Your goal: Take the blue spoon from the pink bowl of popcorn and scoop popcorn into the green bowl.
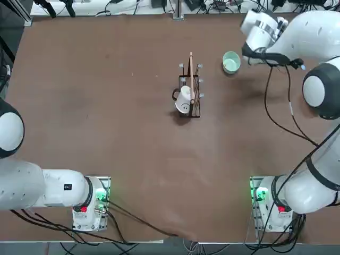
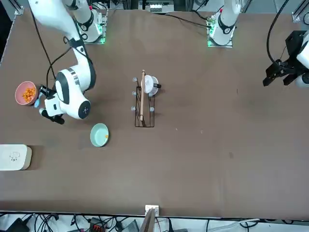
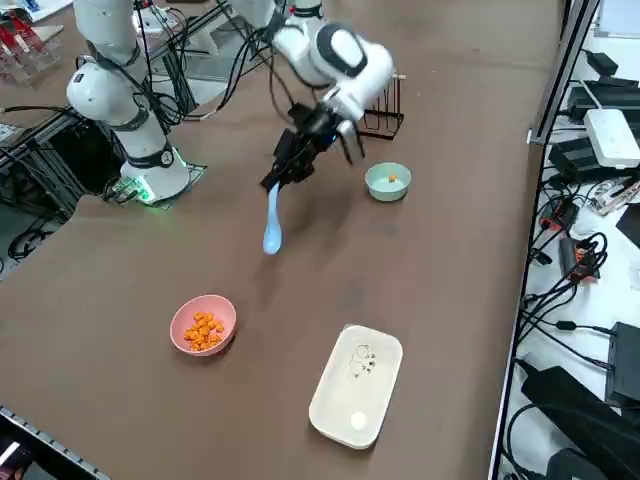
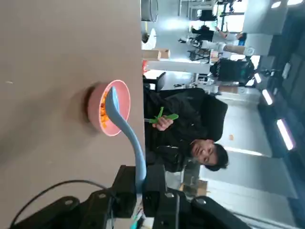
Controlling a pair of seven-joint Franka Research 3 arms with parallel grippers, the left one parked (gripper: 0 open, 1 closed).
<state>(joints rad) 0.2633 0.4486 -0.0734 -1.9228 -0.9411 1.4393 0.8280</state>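
Right gripper, upper centre of the side view, is clamped tight on the blue spoon, which sticks out nearly level above the table. The pink bowl of popcorn sits lower left; the green bowl centre right. No readable writing.

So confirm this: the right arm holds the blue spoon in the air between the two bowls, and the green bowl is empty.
Not empty: the right side view shows an orange piece of popcorn in the green bowl. The right gripper does hold the blue spoon aloft between it and the pink bowl.
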